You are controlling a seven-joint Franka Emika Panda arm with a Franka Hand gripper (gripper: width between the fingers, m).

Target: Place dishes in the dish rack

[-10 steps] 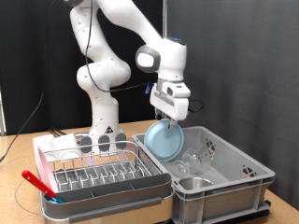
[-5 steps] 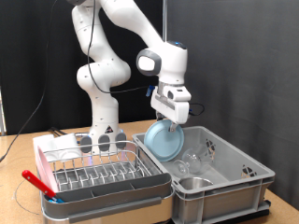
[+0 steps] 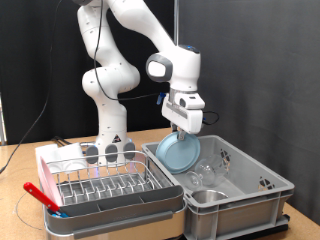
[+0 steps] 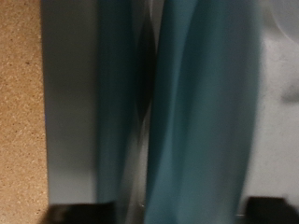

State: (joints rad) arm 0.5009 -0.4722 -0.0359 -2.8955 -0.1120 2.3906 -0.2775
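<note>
Claw is starting to close on the rim of your one blue plate, which stands on edge just below it, in the grey bin. Up close, the plate fills your wrist view. Since a second ago the claw has moved down slightly. Down to the exterior view's left, one rack holds a pink dish. One clear glass lies in the bin.

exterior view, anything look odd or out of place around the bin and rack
Nothing stands out. The end effector is starting to close on the light-blue plate, on edge in the grey bin; one clear glass lies inside it, not visibly broken. The dish rack sits level, with a red utensil in its corner.
</note>
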